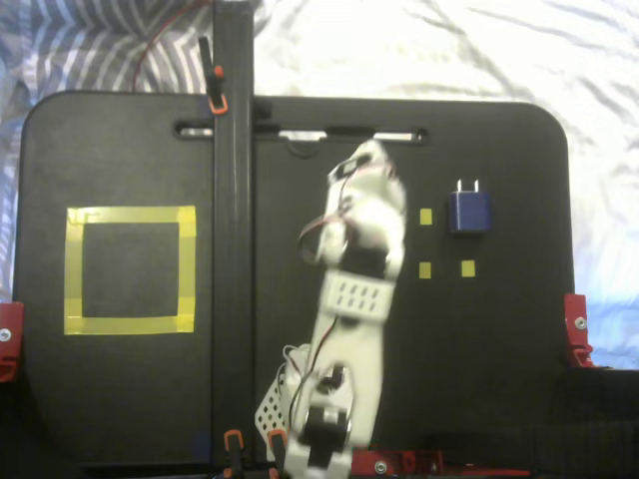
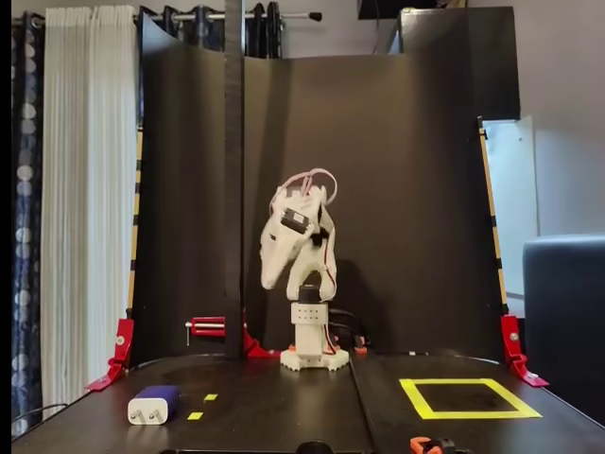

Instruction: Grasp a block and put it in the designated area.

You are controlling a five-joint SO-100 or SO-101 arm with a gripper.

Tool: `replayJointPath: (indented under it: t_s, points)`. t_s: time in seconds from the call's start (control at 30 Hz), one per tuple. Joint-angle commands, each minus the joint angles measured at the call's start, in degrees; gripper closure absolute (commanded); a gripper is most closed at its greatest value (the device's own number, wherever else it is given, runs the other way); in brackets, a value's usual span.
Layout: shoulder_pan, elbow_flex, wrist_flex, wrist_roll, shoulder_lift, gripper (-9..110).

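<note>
Prongs of the block [image 1: 468,212] are pointing toward the bench's [image 1: 499,339] far edge in a fixed view, while the gripper is fully shut.

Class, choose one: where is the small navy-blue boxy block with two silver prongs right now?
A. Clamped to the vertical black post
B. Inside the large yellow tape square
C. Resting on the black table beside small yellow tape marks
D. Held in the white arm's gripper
C: the small navy-blue block lies on the black table next to the small yellow tape marks, apart from the white arm's gripper and far from the large yellow tape square.
</note>
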Motion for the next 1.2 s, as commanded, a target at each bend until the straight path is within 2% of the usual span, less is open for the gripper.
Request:
replayJointPath:
  t_s: [0.0, 0.3, 0.6, 0.77, 1.0, 1.17]
  points:
    - [1.3, -6.3, 1.6, -6.1, -3.5, 101]
    - [5.0, -17.5, 6.6, -26.3, -17.8, 101]
    - [9.1, -31.7, 24.3, -52.7, -31.8, 101]
    - [12.7, -33.7, 28.9, -64.6, -35.5, 102]
    - [18.5, -34.3, 28.0, -75.3, -40.4, 102]
    - [22.4, -34.5, 24.5, -78.3, -43.4, 102]
